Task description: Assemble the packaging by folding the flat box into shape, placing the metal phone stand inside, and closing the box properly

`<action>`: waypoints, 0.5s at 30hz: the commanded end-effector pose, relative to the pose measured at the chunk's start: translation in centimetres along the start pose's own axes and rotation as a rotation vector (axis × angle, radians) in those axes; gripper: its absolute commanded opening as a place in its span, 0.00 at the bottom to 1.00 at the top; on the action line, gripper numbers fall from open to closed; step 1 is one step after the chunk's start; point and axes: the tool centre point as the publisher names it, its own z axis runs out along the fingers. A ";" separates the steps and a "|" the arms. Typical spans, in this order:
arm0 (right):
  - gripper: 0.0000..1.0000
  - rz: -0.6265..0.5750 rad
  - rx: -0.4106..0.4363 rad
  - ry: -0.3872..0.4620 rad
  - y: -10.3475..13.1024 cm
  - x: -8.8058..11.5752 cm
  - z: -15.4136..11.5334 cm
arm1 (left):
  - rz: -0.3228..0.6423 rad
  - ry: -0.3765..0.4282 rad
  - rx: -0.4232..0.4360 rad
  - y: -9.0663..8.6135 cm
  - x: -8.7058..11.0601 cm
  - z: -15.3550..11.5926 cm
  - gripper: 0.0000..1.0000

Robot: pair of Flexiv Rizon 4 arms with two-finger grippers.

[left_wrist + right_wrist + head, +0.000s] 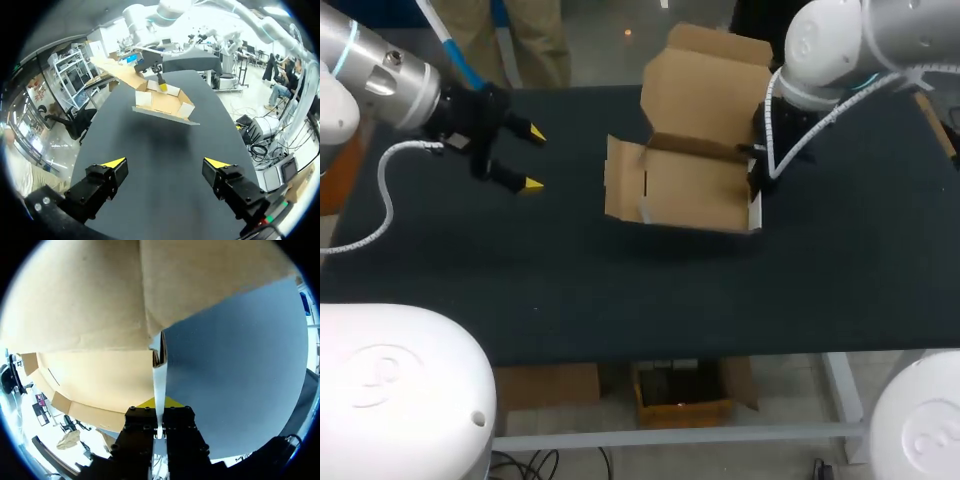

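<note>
The half-folded box (pixel 690 185) is at the middle of the desk (pixel 620 290), long axis side to side, mouth up, lid raised behind. The right wrist view shows the jaws of the right gripper (pixel 159 405) pinching its end wall. The jaws of the left gripper (pixel 532 158) gape.

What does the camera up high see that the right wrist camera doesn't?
Only the head view shows the left gripper, fingers open, off to the side of the whole cardboard box with its lid flap up. Only the right wrist view shows the right gripper up close, fingers pinching a thin box wall. Both show the box and the dark table.
</note>
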 end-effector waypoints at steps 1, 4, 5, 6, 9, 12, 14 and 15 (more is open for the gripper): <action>0.00 0.027 0.044 -0.066 0.2 0.5 0.4 | -0.001 -0.002 -0.051 -0.3 0.1 -0.2 1.00; 0.00 0.057 0.057 -0.085 0.0 0.5 0.6 | -0.007 -0.007 -0.071 0.0 0.3 -0.1 1.00; 0.00 0.067 0.061 -0.089 -0.2 0.5 0.6 | -0.009 -0.005 -0.068 0.1 0.4 -0.1 1.00; 0.00 0.077 0.059 -0.099 -0.3 0.5 0.6 | -0.012 -0.007 -0.074 0.2 0.4 -0.1 1.00; 0.00 0.101 0.057 -0.112 -0.8 0.4 0.7 | -0.018 -0.008 -0.081 0.5 0.5 0.0 1.00; 0.00 0.114 0.066 -0.113 -1.2 0.4 0.9 | -0.022 -0.006 -0.084 0.8 0.5 0.1 1.00; 0.00 0.129 0.075 -0.112 -1.4 0.3 1.1 | -0.026 -0.003 -0.091 1.0 0.5 0.2 1.00; 0.00 0.129 0.079 -0.110 -1.6 0.3 1.2 | -0.025 0.002 -0.090 1.2 0.5 0.3 1.00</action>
